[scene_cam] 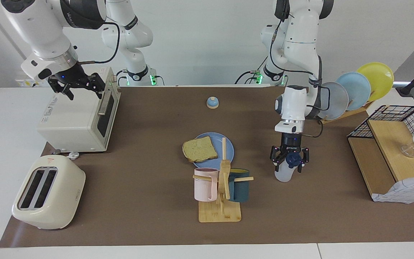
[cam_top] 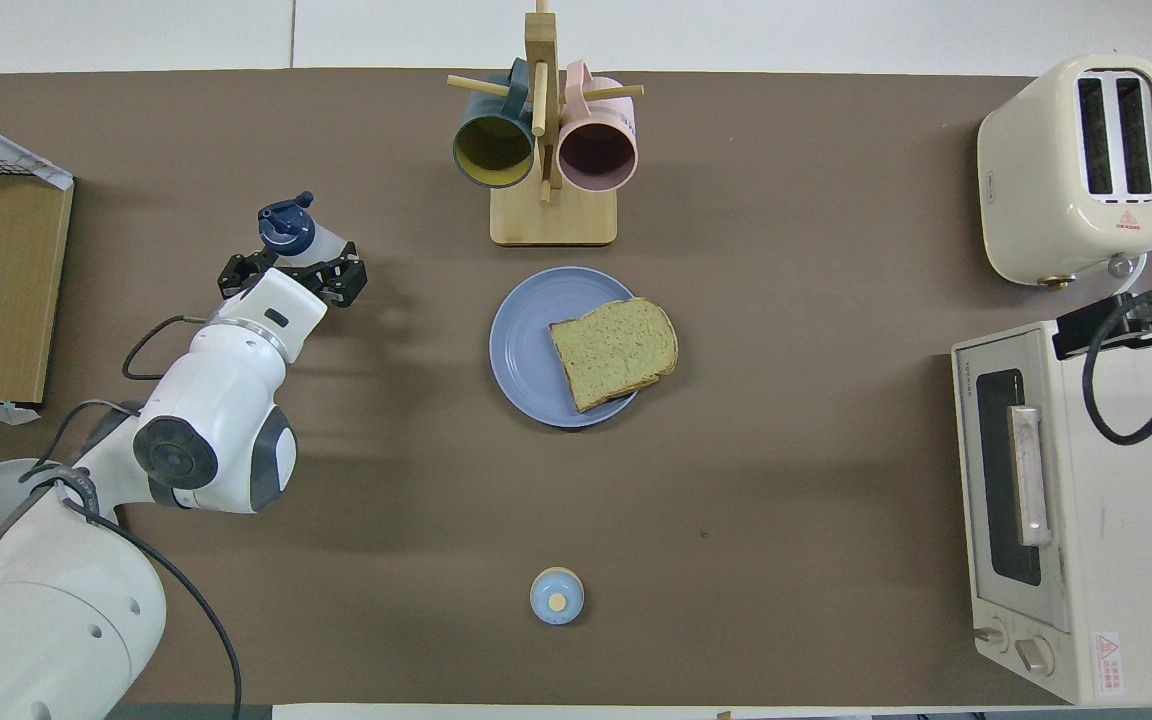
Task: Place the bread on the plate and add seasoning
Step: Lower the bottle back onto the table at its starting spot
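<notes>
The bread (scene_cam: 199,150) (cam_top: 614,350) lies on the blue plate (scene_cam: 230,149) (cam_top: 521,350) mid-table, overhanging the rim toward the right arm's end. The seasoning (scene_cam: 284,174) (cam_top: 326,243), a whitish bottle with a navy cap, stands on the table toward the left arm's end. My left gripper (scene_cam: 289,166) (cam_top: 293,268) is open around the bottle's body, fingers spread on either side and apart from it. My right gripper (scene_cam: 84,94) hangs open over the toaster oven, waiting.
A white toaster oven (scene_cam: 74,118) and a cream toaster (scene_cam: 49,192) stand at the right arm's end. A wooden mug rack (scene_cam: 221,187) stands beside the plate, farther from the robots. A small bell (scene_cam: 212,103), a plate rack (scene_cam: 354,90) and a wire-and-wood shelf (scene_cam: 390,154) are also here.
</notes>
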You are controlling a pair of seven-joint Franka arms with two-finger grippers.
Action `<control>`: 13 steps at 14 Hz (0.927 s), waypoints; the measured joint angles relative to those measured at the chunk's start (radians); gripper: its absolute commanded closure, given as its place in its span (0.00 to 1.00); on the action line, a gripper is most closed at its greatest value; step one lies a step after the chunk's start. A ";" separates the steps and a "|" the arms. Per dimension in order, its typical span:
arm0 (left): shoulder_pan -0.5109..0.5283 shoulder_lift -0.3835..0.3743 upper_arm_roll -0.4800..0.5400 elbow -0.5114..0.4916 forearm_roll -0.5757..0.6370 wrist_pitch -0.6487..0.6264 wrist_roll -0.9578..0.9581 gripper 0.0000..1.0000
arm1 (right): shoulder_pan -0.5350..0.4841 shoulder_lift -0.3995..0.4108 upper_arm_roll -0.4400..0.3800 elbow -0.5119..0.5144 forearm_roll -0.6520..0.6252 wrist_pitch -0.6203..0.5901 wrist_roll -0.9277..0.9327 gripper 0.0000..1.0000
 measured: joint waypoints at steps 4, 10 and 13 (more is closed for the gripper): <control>0.000 -0.046 0.000 -0.050 0.000 0.004 0.000 0.00 | 0.000 0.000 0.000 0.000 0.000 0.000 0.000 0.00; -0.028 -0.203 -0.003 -0.201 0.001 0.008 0.001 0.00 | 0.000 0.000 0.000 0.000 0.000 0.000 0.000 0.00; -0.079 -0.260 -0.005 -0.259 0.001 0.008 0.000 0.00 | 0.000 0.000 0.000 0.000 0.000 0.000 0.000 0.00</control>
